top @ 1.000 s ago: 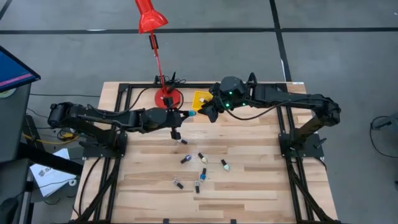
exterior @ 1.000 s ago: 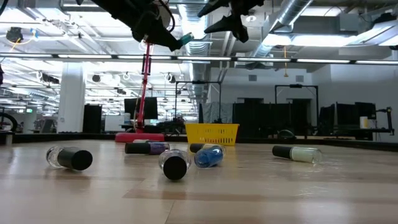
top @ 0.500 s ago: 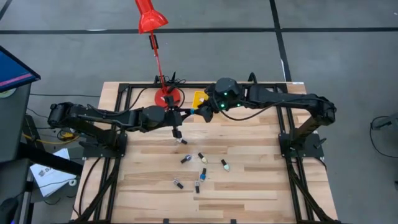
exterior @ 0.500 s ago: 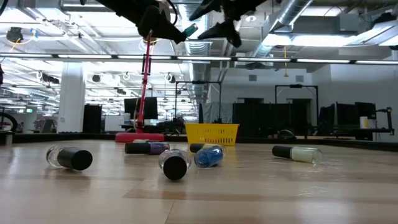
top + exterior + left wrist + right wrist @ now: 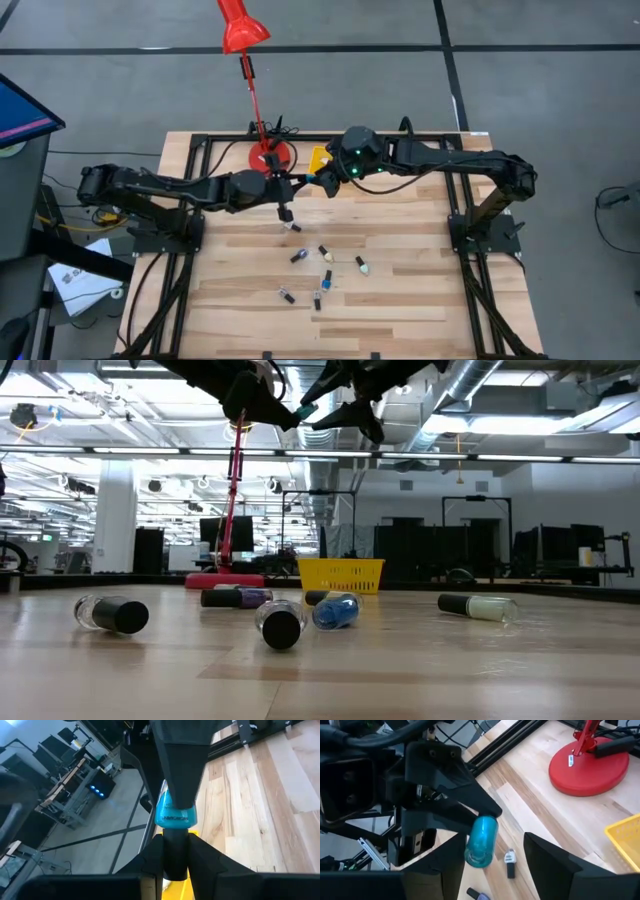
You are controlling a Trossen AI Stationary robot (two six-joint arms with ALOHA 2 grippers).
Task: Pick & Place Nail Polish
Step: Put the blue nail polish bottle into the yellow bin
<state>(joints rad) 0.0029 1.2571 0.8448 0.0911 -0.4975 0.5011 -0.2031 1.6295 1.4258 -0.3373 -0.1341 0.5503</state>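
You see, nearest the low camera, loose nail polish bottles lying on their sides on the wooden table (image 5: 400, 300): a black-capped clear bottle (image 5: 112, 614) at the 9 o'clock side, a bottle with its black cap facing you (image 5: 280, 626), a blue bottle (image 5: 336, 611) just beside it, and a pale bottle (image 5: 480, 606) toward 3 o'clock. In the high view these form a scatter (image 5: 322, 270) between table centre and 6 o'clock.

Above them, you find the left gripper (image 5: 296, 184) raised clear of the table just off centre toward 12 o'clock. Its fingers (image 5: 150, 865) pinch the black cap of a teal nail polish bottle (image 5: 175, 811), whose glass body points away toward the right arm.

You see the right gripper (image 5: 322, 178) meeting it from the 1 o'clock side. Its fingers (image 5: 555, 865) stand spread on either side of the teal bottle's body without pressing on it in the right wrist view; the left wrist view shows one dark finger lying over the far end of the bottle.

Farther back, near 12 o'clock, you find the yellow bin (image 5: 342, 575), and just beside it toward 11 o'clock the round red lamp base (image 5: 272, 156) with its red lamp head (image 5: 240, 30) beyond the table edge
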